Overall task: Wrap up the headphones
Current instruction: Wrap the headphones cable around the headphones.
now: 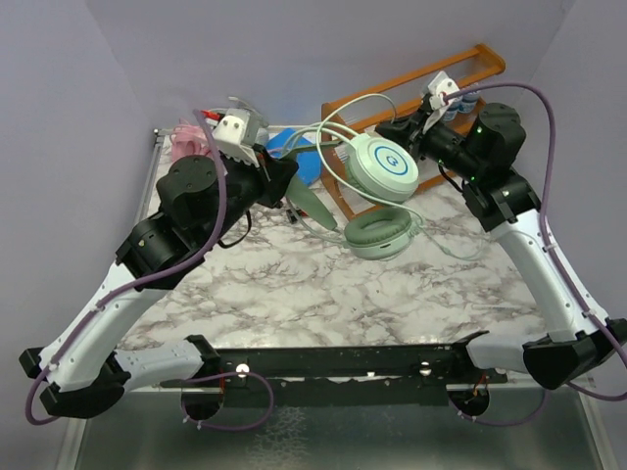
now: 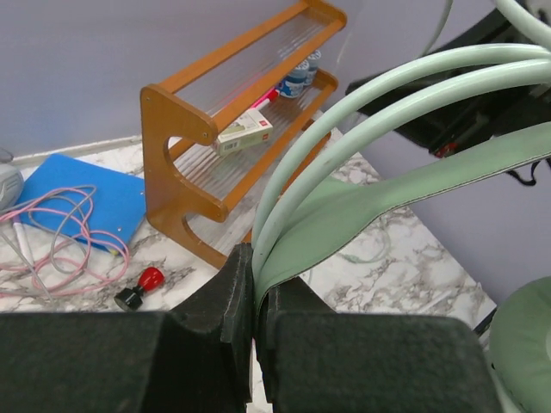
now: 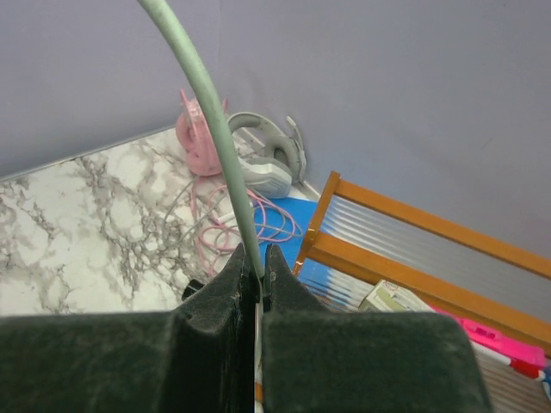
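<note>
Top view: left gripper (image 1: 291,193) was clamped on the padded band of the mint headphones (image 1: 384,166), over the far middle of the marble table (image 1: 323,294); the two cups sat btwn the arms, one w/ its white outer face up, the other pad-up just nearer; couldn't tell if either touched the table. The right gripper (image 1: 390,128) was at far right, in front of the wooden rack (image 1: 431,76), w/ the mint cable (image 1: 345,106) looping across to it; its jaws weren't readable from above. The pink headset (image 1: 189,137) lay in the far-left corner, mostly behind the left arm; a blue pad (image 1: 306,164) lay beside the rack.

Left wrist: fingers were pressed together on the flat green band, no gap; the pale mint tubes (image 2: 379,103) of the frame arched up and right out of the pinch; a green ear pad (image 2: 525,344) showed at lower right. Beyond stood the rack w/ a small box (image 2: 245,133) on a shelf; the pink cable (image 2: 60,232) lay loose across the blue pad and table; a red-and-black object (image 2: 139,288) lay on the table near the rack's foot.

Right wrist: jaws were closed on the mint cable, which rose up and left from the pinch. Behind, the pink headset & silver-grey headset (image 3: 263,159) lay side by side at the back wall, w/ pink cable tangled in front; the rack was at right.
</note>
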Motion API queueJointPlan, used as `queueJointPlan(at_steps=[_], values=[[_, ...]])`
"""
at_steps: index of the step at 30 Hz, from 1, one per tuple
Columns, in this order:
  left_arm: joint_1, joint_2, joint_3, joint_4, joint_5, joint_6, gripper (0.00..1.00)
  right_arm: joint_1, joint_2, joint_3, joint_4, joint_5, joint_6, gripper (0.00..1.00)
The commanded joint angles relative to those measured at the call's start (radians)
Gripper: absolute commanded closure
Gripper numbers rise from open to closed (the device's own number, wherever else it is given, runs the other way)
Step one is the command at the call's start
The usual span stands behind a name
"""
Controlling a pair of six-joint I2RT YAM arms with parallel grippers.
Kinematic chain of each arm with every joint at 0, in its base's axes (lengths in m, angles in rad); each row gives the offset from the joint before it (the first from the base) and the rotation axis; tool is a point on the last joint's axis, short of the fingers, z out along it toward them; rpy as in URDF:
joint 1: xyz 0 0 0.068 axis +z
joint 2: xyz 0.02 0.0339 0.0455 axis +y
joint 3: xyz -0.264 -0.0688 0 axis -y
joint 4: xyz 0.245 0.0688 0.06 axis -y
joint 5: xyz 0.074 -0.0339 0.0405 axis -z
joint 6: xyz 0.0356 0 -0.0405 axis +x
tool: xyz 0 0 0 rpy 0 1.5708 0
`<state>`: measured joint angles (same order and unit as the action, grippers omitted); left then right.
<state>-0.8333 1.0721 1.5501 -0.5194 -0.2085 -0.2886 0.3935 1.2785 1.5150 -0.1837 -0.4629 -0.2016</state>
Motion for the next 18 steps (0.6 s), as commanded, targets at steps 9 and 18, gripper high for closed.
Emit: queueJointPlan(at_steps=[9, 18], values=[[-0.001, -0.118, -0.077, 0.225, -0.170, -0.181, 1.00, 0.001, -0.044, -0.193, 0.173, -0.224, 0.161, 0.93], [-0.001, -0.115, -0.084, 0.280, -0.173, -0.204, 1.00, 0.001, -0.075, -0.384, 0.430, -0.371, 0.341, 0.75]])
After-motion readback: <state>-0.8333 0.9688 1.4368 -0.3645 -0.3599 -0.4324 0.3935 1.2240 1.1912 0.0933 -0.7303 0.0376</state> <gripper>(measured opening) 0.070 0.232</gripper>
